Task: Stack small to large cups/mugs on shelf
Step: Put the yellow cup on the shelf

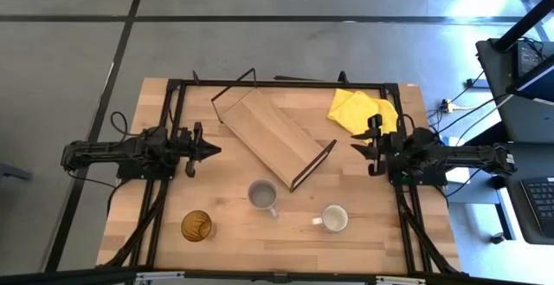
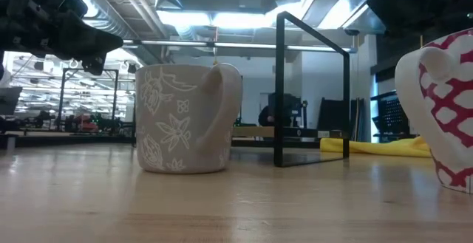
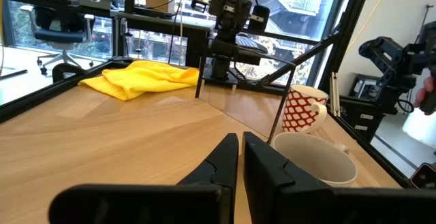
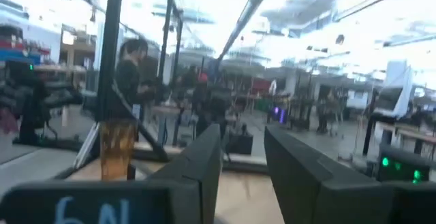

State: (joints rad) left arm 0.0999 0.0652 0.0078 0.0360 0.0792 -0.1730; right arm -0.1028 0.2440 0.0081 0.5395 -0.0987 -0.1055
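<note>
The light-wood shelf [image 1: 273, 138] with black wire end frames stands slantwise at the table's middle. The grey mug [image 1: 262, 196] stands upright on the table near it and also shows in the low view [image 2: 185, 117]. The white mug [image 1: 334, 219], red-patterned on its side [image 2: 440, 117], stands to the grey mug's right. The amber tumbler [image 1: 196, 226] stands at the near left. My left gripper [image 1: 212, 150] is shut and empty, above the table left of the shelf. My right gripper [image 1: 357, 146] is open and empty, right of the shelf.
A yellow cloth [image 1: 362, 109] lies at the far right corner, behind my right gripper. A black frame [image 1: 173, 103] runs around the tabletop. People show in the room beyond the table in the right wrist view.
</note>
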